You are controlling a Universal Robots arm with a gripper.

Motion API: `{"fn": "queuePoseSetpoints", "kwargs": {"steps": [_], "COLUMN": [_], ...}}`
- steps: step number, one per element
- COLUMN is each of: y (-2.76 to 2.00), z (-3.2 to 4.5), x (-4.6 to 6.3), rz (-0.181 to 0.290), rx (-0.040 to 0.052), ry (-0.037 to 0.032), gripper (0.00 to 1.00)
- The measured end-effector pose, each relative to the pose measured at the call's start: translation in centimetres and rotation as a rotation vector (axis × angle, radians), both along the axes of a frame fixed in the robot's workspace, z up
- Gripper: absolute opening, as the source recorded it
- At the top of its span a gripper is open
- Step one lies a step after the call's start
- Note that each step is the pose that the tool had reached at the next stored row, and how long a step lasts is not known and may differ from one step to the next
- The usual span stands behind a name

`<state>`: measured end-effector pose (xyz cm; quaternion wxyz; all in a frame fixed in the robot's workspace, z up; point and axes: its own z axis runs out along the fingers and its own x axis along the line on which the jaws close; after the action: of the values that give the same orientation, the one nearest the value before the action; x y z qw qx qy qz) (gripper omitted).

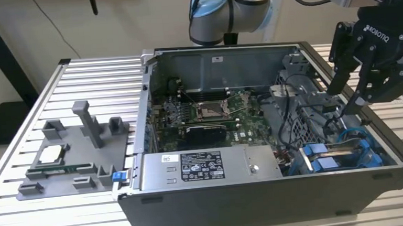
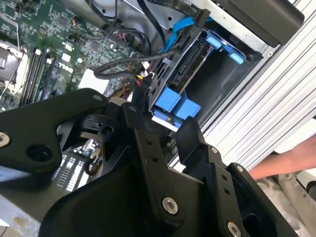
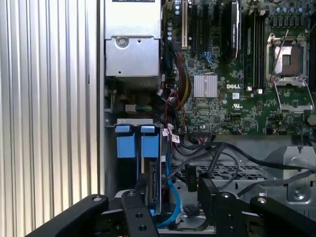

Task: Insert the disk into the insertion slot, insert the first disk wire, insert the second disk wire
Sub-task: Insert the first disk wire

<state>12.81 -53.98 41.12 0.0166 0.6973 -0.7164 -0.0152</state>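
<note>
Claw held spread, empty, above disk; disk seated in insertion slot at corner of computer case; black cables seen just beside.

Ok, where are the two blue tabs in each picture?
Exterior view: the blue tabs sit inside the computer case, near its corner at the exterior view's right.
Second wrist view: they cap the end of the dark frame.
First wrist view: they sit near the silver box.
Shared landmark: the green board.
</note>
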Motion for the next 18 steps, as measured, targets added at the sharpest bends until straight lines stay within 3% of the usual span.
{"fn": "queuePoseSetpoints", "kwargs": {"steps": [5,14,18], "y": [0.62,0.62,0.62], "z": [-0.04,-1.51,-2.12], "x": [-0.3,-0.3,-0.4], "rz": [-0.002,0.001,0.002], "rx": [-0.0002,0.0,0.0], "ry": [-0.0002,-0.0174,-0.0218], "gripper": [1.0,1.0,1.0]}}
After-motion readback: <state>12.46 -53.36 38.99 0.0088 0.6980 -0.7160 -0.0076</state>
